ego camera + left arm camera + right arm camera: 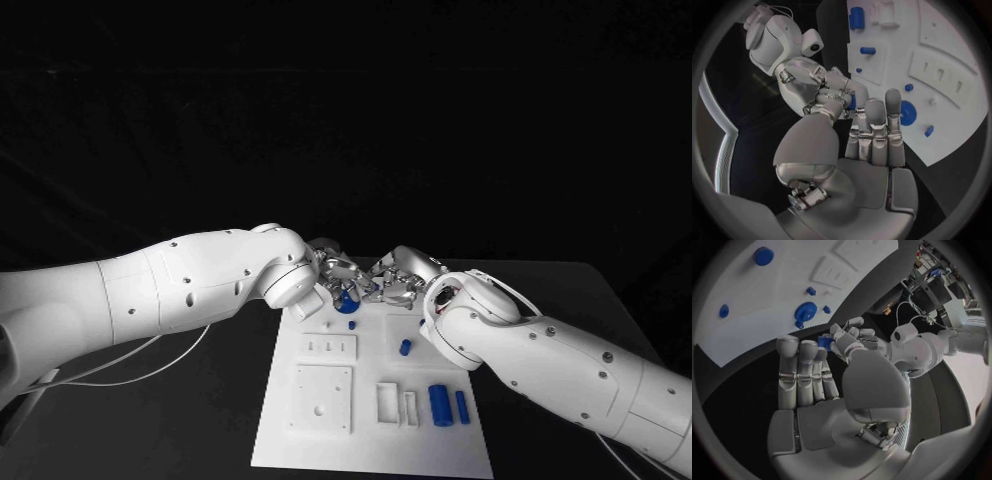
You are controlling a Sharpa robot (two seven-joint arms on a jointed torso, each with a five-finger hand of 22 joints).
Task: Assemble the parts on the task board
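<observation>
Both robot hands, left (335,275) and right (407,283), are met at the far end of the white board (372,440); a small blue part (824,342) is pinched between their fingertips. It is judged light, stiff, slippery, best gripped by its sides.

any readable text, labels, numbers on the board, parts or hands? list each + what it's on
None readable in any view.
The task board is plain white, with no print that shows.
The blue parts carry no markings that I can make out.
The left hand and right hand show bare metal, no legible label.
</observation>
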